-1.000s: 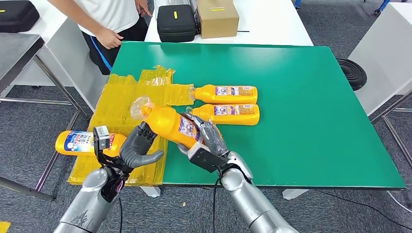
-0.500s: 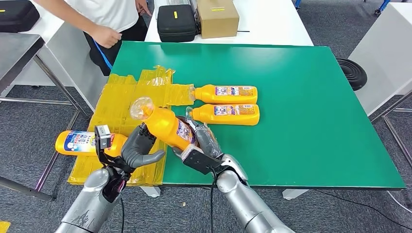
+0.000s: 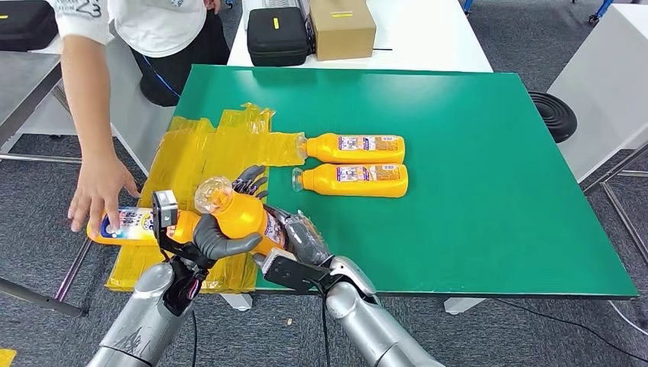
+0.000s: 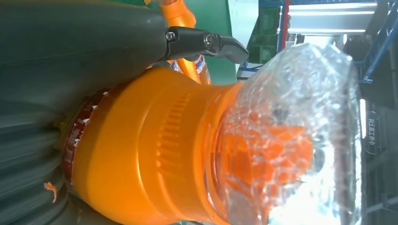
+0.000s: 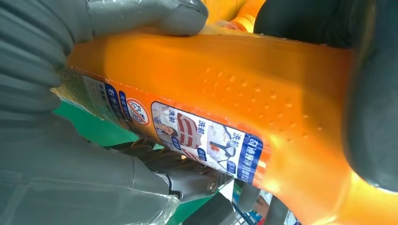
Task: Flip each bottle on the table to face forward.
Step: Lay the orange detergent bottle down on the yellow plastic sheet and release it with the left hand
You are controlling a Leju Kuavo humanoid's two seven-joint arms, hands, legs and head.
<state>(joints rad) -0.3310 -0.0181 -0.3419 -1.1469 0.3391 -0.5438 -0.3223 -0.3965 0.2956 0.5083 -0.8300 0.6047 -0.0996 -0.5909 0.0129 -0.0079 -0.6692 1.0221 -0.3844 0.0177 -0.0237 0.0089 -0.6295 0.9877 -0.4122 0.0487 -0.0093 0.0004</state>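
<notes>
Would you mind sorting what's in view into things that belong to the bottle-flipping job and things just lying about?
Job:
- held bottle, gripped by right hand
- two bottles on the green table
- bottle under the person's hand

Lying about:
- black case
- cardboard box
- yellow sheet

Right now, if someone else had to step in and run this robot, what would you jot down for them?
Left hand: open around the neck end of an orange plastic bottle with a clear wrapped cap, lifted over the near table edge.
Right hand: holds the same bottle's body.
Two matching orange bottles lie side by side on the green table, labels up.
A fourth bottle lies on the yellow plastic sheet; a person's hand touches it.
Left: set the held bottle down, then handle the two on the green table.
</notes>
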